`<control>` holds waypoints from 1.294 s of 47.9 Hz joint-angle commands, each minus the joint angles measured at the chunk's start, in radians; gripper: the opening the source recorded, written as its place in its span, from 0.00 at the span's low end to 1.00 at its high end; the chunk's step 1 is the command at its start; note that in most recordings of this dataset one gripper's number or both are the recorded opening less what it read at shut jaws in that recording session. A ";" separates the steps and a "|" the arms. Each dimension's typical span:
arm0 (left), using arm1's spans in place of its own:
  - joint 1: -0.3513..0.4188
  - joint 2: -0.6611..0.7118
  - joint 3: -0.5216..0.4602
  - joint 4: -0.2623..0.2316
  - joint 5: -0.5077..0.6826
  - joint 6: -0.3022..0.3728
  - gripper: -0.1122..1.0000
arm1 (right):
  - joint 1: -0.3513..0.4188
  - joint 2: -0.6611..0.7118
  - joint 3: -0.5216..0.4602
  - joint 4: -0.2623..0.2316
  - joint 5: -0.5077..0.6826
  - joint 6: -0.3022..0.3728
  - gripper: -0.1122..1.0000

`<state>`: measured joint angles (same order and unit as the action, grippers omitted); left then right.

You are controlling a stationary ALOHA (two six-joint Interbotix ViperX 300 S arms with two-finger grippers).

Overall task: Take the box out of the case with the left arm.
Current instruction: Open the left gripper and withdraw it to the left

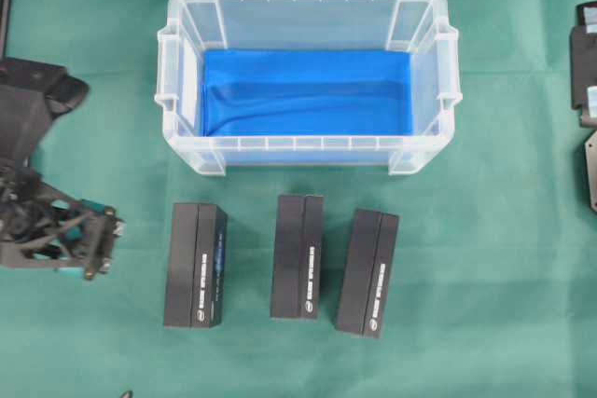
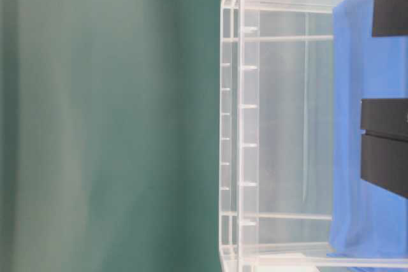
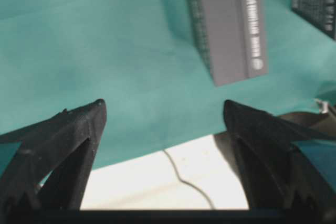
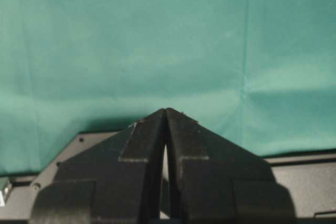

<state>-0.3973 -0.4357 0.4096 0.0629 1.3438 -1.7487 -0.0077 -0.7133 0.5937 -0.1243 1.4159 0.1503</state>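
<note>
Case (image 1: 308, 81) holds only blue lining; three boxes out on desk (image 1: 485, 258) in front of it, long axes front-to-back. Nearest box (image 1: 195, 266) just right of left arm's fingers (image 1: 104, 241), spread wide, gripping nothing. Right fingers (image 4: 166, 113) closed, empty, well apart.

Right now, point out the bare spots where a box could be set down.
Bare green cloth lies right of the right box, left of the case, and along the near edge below the boxes. The case's blue floor holds nothing. The gaps between the left box and middle box and the right one are narrow. The left gripper, open, crowds the left box.
</note>
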 commanded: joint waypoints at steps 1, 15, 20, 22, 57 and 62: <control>-0.005 -0.028 0.000 0.005 -0.008 0.005 0.90 | -0.002 -0.002 -0.011 -0.002 0.009 0.002 0.13; 0.011 -0.032 0.002 0.014 -0.003 0.009 0.90 | 0.000 0.000 -0.009 -0.002 0.012 0.000 0.13; 0.028 -0.032 0.002 0.014 -0.003 0.015 0.90 | 0.000 -0.002 -0.011 -0.002 0.012 -0.002 0.13; 0.037 -0.034 0.002 0.012 -0.003 0.018 0.90 | 0.000 -0.002 -0.009 -0.002 0.011 -0.002 0.13; 0.485 -0.067 0.011 0.005 0.028 0.322 0.90 | 0.000 -0.002 -0.011 -0.002 0.011 0.000 0.13; 0.529 -0.067 0.006 0.005 0.046 0.360 0.90 | 0.000 -0.002 -0.011 -0.002 0.012 0.000 0.13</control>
<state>0.1012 -0.4939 0.4326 0.0660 1.3806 -1.4067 -0.0077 -0.7133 0.5937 -0.1243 1.4297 0.1503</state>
